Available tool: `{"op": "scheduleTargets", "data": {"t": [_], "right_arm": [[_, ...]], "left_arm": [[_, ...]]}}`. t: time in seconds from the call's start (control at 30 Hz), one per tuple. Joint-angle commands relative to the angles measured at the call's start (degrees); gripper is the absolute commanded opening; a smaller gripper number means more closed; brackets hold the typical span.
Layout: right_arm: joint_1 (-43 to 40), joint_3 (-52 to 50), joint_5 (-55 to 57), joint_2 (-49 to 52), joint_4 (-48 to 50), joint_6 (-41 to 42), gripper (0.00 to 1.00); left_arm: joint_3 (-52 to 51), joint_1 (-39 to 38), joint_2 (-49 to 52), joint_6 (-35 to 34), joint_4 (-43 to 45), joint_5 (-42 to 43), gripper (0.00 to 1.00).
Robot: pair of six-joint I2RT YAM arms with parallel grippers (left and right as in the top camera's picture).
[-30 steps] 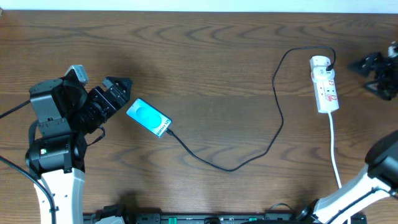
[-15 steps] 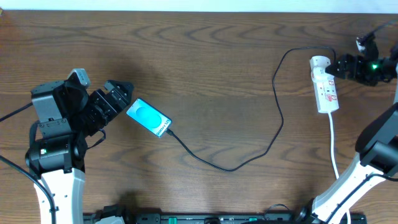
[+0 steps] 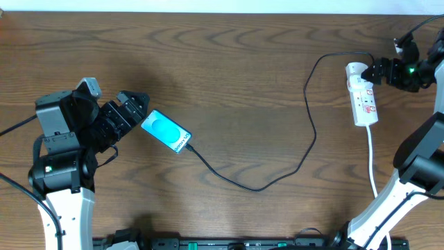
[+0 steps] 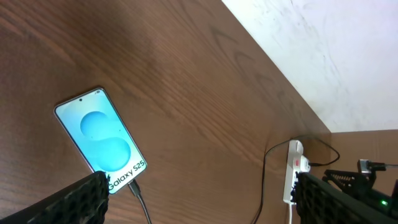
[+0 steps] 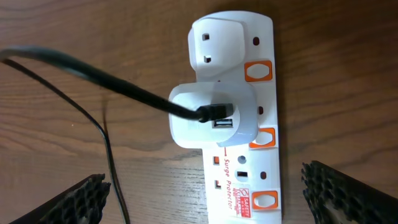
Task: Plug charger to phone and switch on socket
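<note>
Overhead, we are hovering our right gripper (image 3: 377, 71), fingers spread and empty, over the narrow white red-marked power strip (image 3: 363, 104), which is running near-to-far, the left arm (image 3: 69, 132) sitting well apart.

A dark brown table (image 3: 229, 62) with a wavy wood-grain top fills nearly all of the overhead view. Along its far edge runs a thin pale white strip of background (image 3: 208, 5). In the left wrist view it appears mottled off-white and meets the table's edge on a diagonal. At the near edge lies a black bar (image 3: 229, 244) with small green marks.
</note>
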Motion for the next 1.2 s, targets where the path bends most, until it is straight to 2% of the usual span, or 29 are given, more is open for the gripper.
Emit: {"op": "scheduleTargets", "data": {"t": [0.0,0.3,1.17], "right_arm": [[0.20,1.01,-2.51,2.64,0.15,1.03,0.99],[0.55,1.01,-4.48,7.30,-0.20,2.54,0.99],[2.45,1.01,-4.59,7.63,0.24,5.97,0.99]], "left_arm": [[0.20,0.17,0.07,1.01,-0.15,0.55,0.95],[0.22,0.17,0.07,1.01,-0.13,0.52,0.95],[0.20,0.17,0.07,1.01,-0.15,0.52,0.95]]}}
